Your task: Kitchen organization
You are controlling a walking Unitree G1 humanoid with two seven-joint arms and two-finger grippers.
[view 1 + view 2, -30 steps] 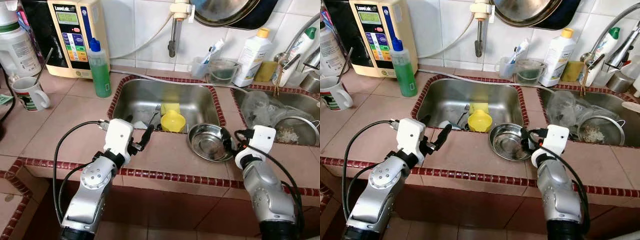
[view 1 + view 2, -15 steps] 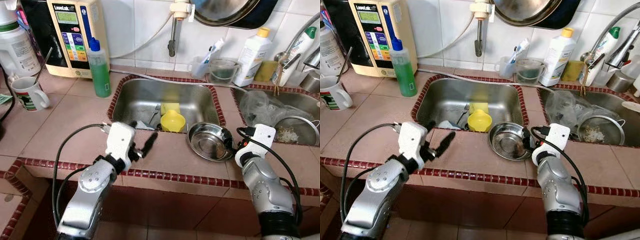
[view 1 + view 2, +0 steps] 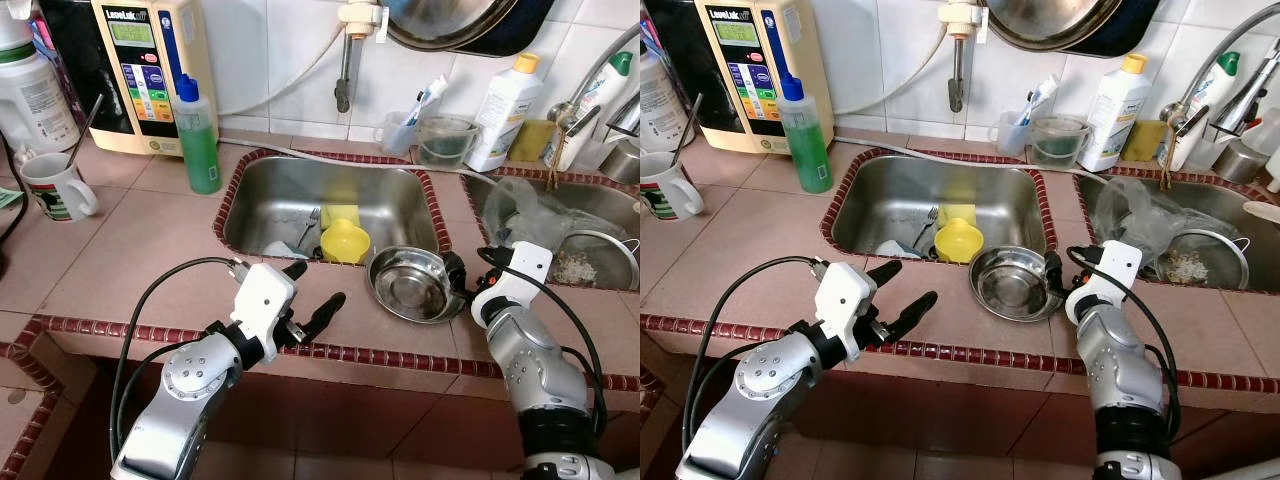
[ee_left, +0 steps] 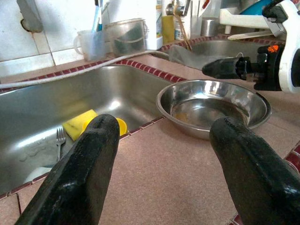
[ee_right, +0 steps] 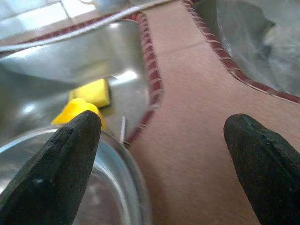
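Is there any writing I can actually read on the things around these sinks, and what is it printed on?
"LeveLuk": my best reading of the small brand line at the top of the cream countertop water machine; it is blurry.
Its green display and coloured button panel: too small to read.
White plastic bottle with yellow cap: label too blurred.
White mug with printed band: print unreadable.
Green liquid bottle with blue cap: no text readable.

**Open bench in front, crowded wall behind**

The tiled bench is bare in front of the left sink's left part, giving the left claw free passage. The steel bowl sits on the bench in front of the left sink's right corner, just beside the right claw. A yellow cup and fork occupy the left sink. Along the wall, the green bottle, mug and white bottle block reach.
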